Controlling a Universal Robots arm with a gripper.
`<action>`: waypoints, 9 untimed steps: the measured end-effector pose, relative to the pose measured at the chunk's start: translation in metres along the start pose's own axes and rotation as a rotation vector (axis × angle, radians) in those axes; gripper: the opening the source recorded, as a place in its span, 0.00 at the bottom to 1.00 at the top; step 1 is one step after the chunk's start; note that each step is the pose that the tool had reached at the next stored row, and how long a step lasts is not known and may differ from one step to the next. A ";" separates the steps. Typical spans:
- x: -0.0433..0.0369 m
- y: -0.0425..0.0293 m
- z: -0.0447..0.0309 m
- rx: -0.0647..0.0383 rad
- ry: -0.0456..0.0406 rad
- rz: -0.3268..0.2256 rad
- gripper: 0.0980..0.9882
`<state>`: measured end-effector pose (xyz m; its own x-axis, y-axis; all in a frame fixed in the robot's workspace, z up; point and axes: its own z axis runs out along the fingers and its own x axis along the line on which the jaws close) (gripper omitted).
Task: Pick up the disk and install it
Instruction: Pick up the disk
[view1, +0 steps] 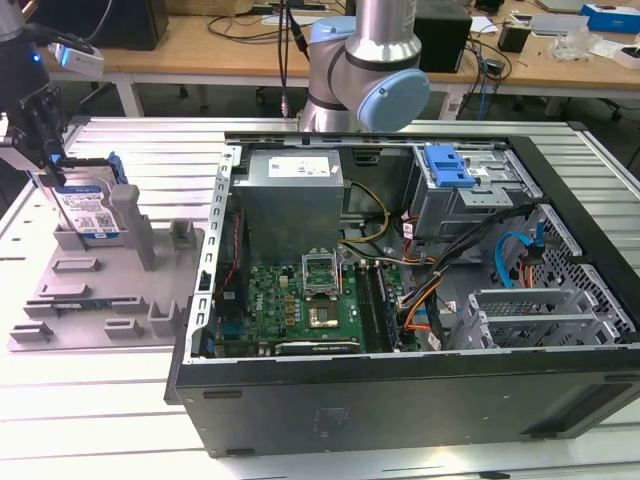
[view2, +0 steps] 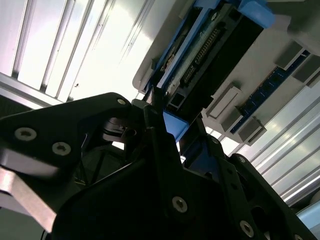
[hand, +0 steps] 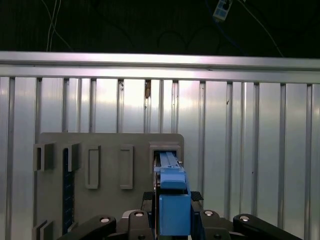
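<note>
At the exterior view's left, the flat rectangular silver disk (view1: 92, 212), labelled blue-and-white and framed in bright blue plastic, is stood on edge in a slot of the grey plastic holder tray (view1: 130, 290). This tray is laid on the ribbed metal table (view1: 100, 420) beside the open black computer case (view1: 400, 385). The black gripper (view1: 52, 178) is clamped on the disk's blue edge, with 1 finger pressed to each side in both wrist views (hand: 173, 202) (view2: 170, 127).
</note>
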<state>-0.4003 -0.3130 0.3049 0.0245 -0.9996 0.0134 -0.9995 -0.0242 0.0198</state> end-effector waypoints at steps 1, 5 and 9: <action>0.0000 0.0000 0.0000 0.000 0.0000 0.000 0.30; 0.0000 0.0000 0.0000 0.000 -0.0001 0.000 0.30; 0.0000 0.0000 -0.0014 0.000 0.0000 0.000 0.30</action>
<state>-0.4003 -0.3130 0.3063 0.0245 -0.9996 0.0134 -0.9995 -0.0242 0.0198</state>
